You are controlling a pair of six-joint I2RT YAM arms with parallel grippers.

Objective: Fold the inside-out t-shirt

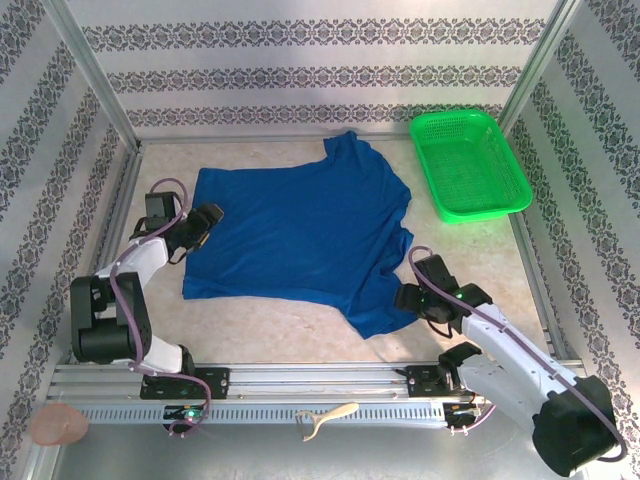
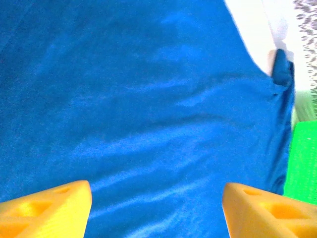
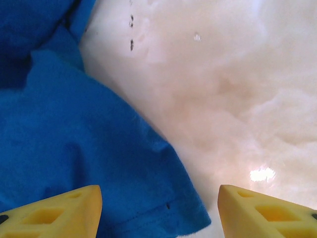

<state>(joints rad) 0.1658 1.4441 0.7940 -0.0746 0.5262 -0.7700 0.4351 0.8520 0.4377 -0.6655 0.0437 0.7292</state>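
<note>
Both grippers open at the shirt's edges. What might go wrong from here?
The sleeve by the right gripper lies rumpled, so a pinch there may catch extra layers and skew the fold. The left gripper hangs over flat t-shirt cloth; closing there may slip off or bunch it.

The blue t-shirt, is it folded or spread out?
Spread out: the t-shirt lies mostly flat on the table, with no fold made.

Bright even light, soft shadows, glare on table; wrist views slightly blurred
</note>
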